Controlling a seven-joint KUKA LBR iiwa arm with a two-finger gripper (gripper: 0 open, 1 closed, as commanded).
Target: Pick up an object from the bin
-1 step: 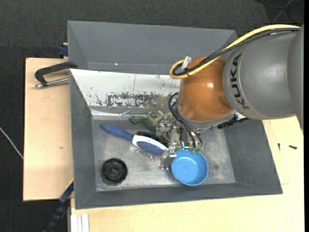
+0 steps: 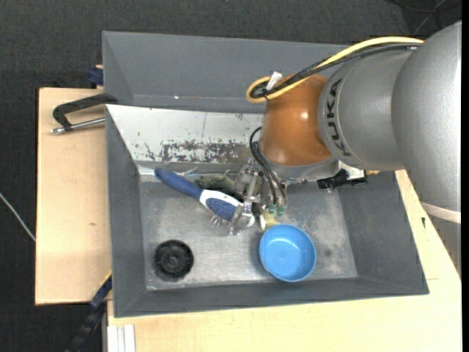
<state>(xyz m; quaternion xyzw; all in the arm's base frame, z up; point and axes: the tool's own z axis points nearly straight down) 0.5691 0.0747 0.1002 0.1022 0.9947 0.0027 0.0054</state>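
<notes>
My gripper (image 2: 254,200) hangs low in the middle of the bin, just below the orange wrist cover. Its tip is at the head end of a blue and white brush (image 2: 196,191). The brush lies slanted, with its blue handle running up to the left towards the back wall. A round blue bowl (image 2: 287,252) stands upright just below and to the right of the gripper, close to it but apart.
A black round cap (image 2: 174,258) lies near the bin's front left corner, well away from the gripper. The arm and its orange cover hide the back right part of the bin floor.
</notes>
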